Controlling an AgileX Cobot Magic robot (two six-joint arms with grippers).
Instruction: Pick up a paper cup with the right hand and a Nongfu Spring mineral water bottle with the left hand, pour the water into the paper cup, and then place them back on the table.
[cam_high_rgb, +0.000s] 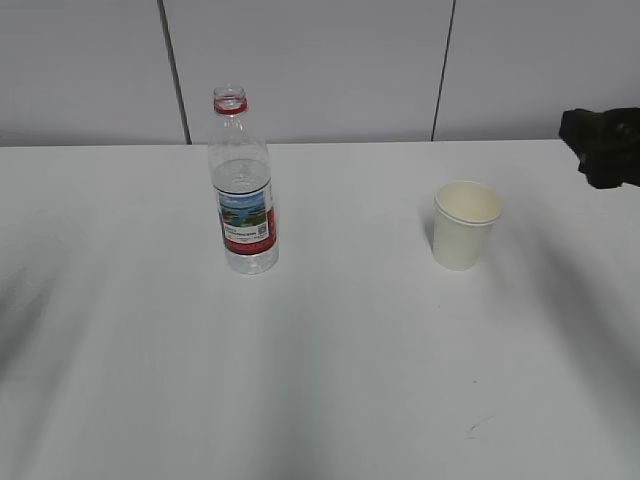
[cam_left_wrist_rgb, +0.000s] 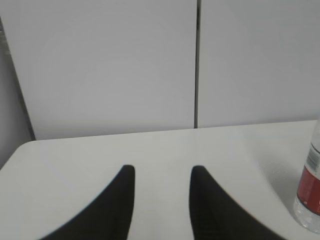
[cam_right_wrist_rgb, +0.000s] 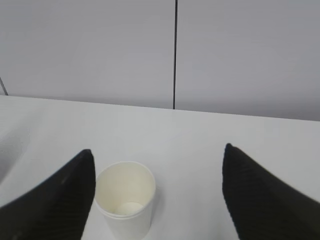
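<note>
1. The exterior view takes in the whole white counter (cam_high_rgb: 330, 380): the Nongfu Spring mineral water bottle (cam_high_rgb: 243, 190) stands upright left of centre, uncapped, and the paper cup (cam_high_rgb: 465, 224) stands upright to the right, well apart from it.
2. Only that view shows the water (cam_high_rgb: 240, 176), clear and reaching about to the bottle's shoulder.
3. The right tool (cam_right_wrist_rgb: 159, 172) appears in the exterior view only as a dark, blurred block at the far right edge; its wrist view shows the jaws spread wide with nothing between them.
4. The right wrist view looks into the cup, which sits near the left finger (cam_right_wrist_rgb: 60, 200) and looks empty.
5. The left tool (cam_left_wrist_rgb: 161, 192) is out of the exterior view; its wrist view shows two fingers partly apart, holding nothing.
6. There the bottle is cut off at the right edge, only its red label and base showing.
</note>
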